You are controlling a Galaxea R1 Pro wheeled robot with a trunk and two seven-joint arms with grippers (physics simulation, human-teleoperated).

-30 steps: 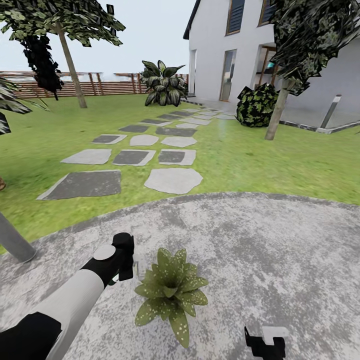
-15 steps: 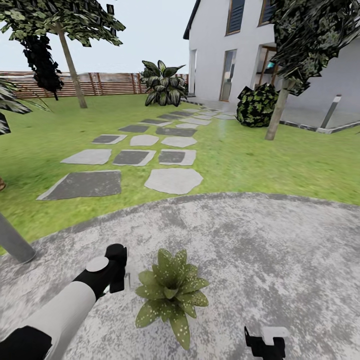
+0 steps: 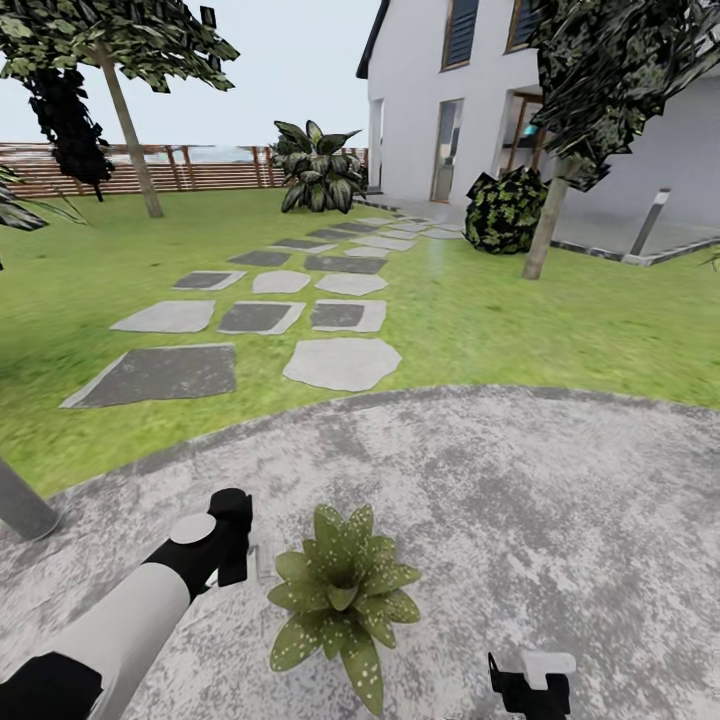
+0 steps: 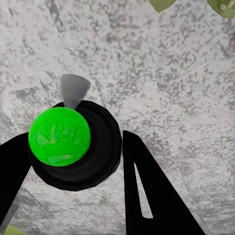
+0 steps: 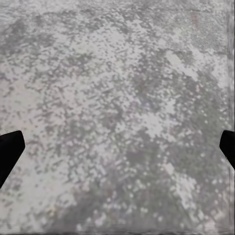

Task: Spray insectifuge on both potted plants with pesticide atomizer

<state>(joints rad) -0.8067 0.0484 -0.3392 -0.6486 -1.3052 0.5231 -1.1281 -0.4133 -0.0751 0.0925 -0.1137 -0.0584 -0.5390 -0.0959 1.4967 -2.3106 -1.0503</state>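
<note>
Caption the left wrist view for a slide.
Left gripper closed around the pesticide atomizer, seen end-on above the speckled grey patio, with potted plant leaf tips nearby.

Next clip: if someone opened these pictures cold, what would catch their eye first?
Probably the low rosette of pointed, white-speckled green leaves sitting on the mottled grey round patio, just ahead of the robot. Right beside it is the left gripper, and the left wrist view shows its jaws on either side of a round black-collared bottle with a bright green top, seen end on. Beyond, flat grey stepping stones lead over the lawn toward the white house.
</note>
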